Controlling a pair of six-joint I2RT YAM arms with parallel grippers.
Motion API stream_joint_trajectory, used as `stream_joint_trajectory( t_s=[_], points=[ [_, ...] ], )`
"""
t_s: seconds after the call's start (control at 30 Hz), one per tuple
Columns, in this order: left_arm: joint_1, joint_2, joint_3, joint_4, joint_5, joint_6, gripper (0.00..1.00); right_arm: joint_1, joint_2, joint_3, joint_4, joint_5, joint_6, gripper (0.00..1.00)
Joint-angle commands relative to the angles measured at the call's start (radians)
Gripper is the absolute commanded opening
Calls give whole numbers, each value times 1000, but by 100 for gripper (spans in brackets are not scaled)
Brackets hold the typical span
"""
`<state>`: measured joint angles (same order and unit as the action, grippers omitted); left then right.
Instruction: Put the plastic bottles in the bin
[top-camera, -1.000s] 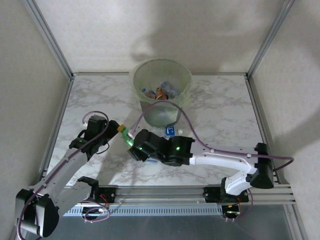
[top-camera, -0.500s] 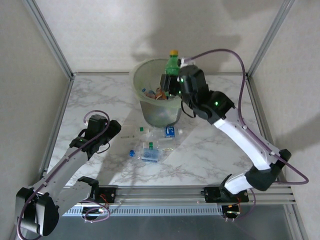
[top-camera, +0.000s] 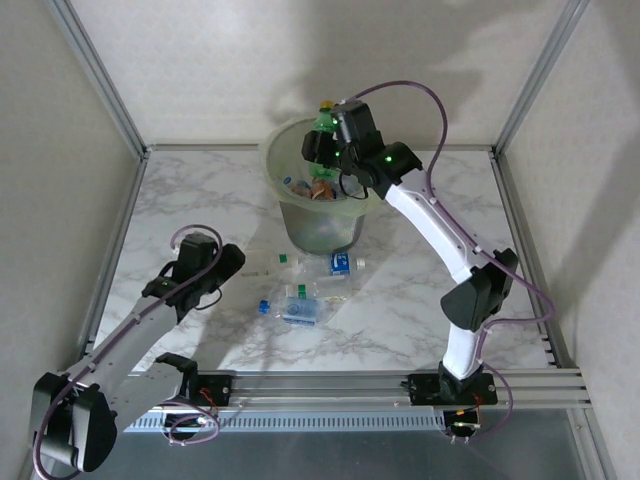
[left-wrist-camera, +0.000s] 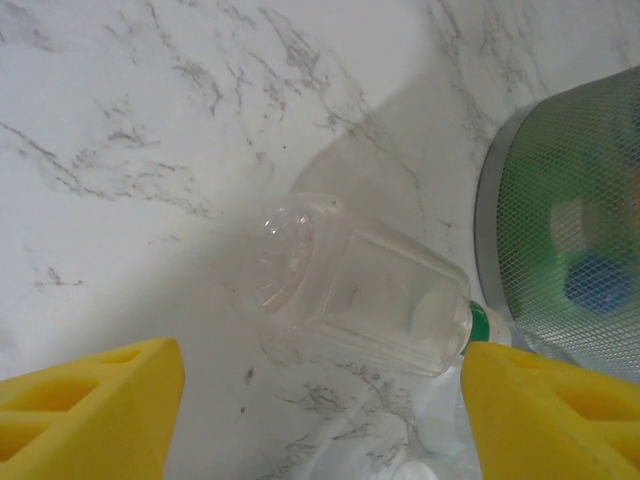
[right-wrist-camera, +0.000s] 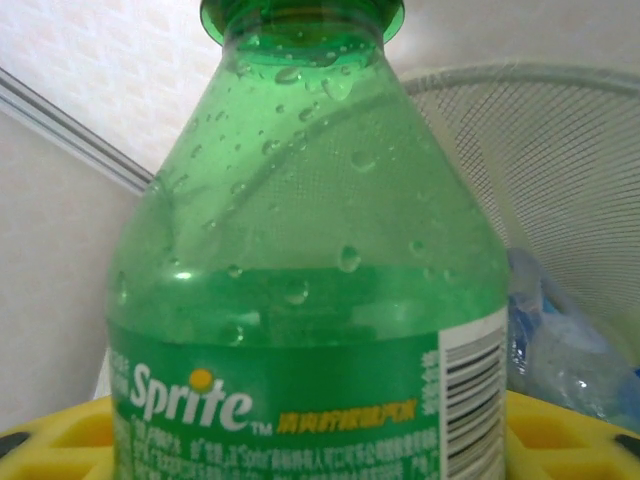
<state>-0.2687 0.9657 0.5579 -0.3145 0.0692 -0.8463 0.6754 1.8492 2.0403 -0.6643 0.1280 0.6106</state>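
While the right tool hangs above the bin at the far side of the table, it is clamped on a green bottle — upright, neck up, over the bin's mouth, where other bottles lie inside. The left tool is spread wide, low over a clear bottle lying on its side just beside the bin's base — more crushed bottles lie near it.

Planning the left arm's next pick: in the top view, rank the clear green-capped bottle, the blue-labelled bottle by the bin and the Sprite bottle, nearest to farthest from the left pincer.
1. Clear green-capped bottle, right beside the left pincer.
2. Blue-labelled bottle, at the bin's foot.
3. Sprite bottle, held over the bin.
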Motion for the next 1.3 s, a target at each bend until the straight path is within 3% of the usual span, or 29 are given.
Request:
stream_joint_trajectory(
  t_s=[0.0,0.13,0.23,0.5,0.8,1.0,1.27],
  points=[
    [-13,0,-24,22,14,-14,73,-15,29,57,-8,-29,32,63],
    [-17,2,-38,26,12,-12,75,-22,62,98,-19,-33,30,78],
    [-17,2,-40,23,6,-8,77,-22,70,115,-21,-33,25,83],
    [-17,-8,-16,0,9,-34,78,-2,-1,72,11,-46,6,83],
    [-66,-60,12,-78,-3,-56,77,162,-325,-309,147,85,-76,85],
    [-227,-99,66,-251,-143,-105,75,236,-546,-570,175,178,-54,85],
    [-343,-122,41,-324,-61,-272,75,246,-761,-860,240,228,31,86]
  ],
)
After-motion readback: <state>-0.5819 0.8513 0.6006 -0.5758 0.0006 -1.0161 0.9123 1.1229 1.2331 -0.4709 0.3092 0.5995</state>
